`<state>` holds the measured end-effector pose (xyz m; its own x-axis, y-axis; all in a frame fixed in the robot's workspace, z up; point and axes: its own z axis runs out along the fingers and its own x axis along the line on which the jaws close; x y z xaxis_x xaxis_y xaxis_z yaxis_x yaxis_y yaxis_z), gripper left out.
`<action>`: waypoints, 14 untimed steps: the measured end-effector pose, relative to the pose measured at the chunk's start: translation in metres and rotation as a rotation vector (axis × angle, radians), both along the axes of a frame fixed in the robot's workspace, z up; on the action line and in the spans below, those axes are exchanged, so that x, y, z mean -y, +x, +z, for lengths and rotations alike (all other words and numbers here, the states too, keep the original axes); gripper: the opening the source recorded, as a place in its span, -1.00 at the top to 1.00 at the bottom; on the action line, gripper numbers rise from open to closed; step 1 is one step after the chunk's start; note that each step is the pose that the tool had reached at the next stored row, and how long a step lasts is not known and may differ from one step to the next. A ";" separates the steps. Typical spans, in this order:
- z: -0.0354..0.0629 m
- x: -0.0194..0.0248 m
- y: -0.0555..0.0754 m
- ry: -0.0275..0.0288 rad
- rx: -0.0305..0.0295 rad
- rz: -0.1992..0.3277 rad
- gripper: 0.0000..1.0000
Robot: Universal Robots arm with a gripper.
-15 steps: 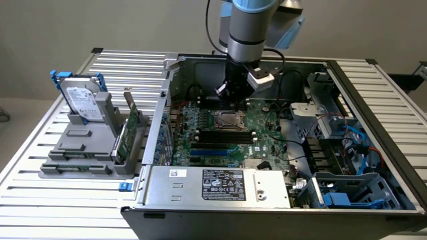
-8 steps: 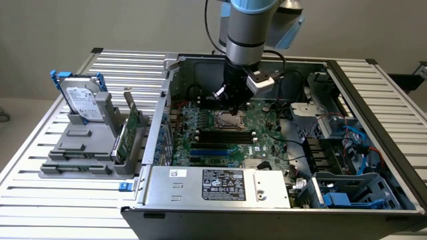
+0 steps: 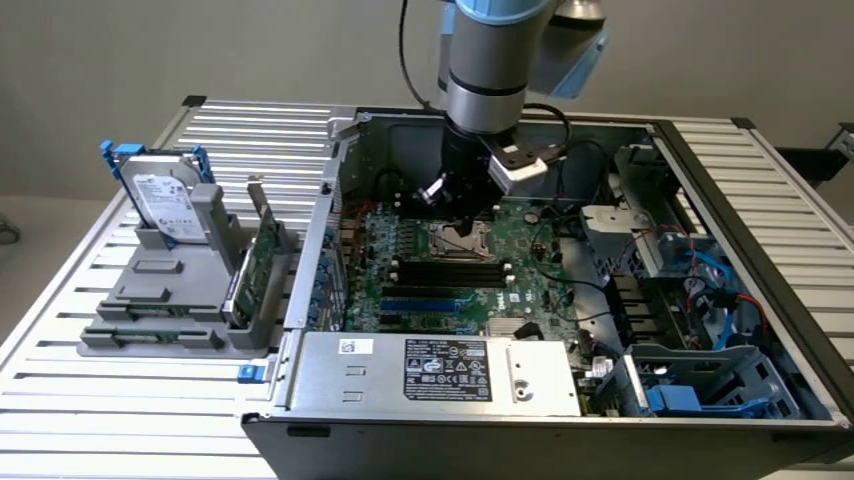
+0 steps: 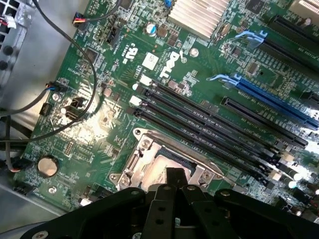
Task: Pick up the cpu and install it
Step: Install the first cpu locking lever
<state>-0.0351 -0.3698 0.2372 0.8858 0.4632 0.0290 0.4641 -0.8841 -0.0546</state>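
- My gripper (image 3: 461, 215) hangs inside the open computer case (image 3: 747, 300), right over the CPU socket (image 3: 463, 240) on the green motherboard (image 3: 534, 280).
- Its fingers (image 4: 174, 181) are clenched together above the socket's metal frame (image 4: 149, 154).
- I cannot tell where the cpu is; the fingertips hide the socket's middle.
- The hard drive (image 3: 167, 205) stands in the grey holder (image 3: 160, 300) on the desk (image 3: 80, 400).

Beside my open computer case (image 3: 747, 250) a grey holder (image 3: 160, 300) carries a hard drive (image 3: 167, 205) and what looks like a green card (image 3: 251, 270), both upright.
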 end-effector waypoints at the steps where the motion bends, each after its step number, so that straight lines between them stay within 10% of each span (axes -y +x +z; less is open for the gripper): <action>1: 0.0027 0.0019 0.000 0.0000 -0.0002 0.000 0.79; 14: 0.0132 0.0187 -0.022 0.0000 -0.0118 0.000 0.79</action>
<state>-0.0571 -0.3884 0.2505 0.8861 0.4630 0.0185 0.4633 -0.8842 -0.0601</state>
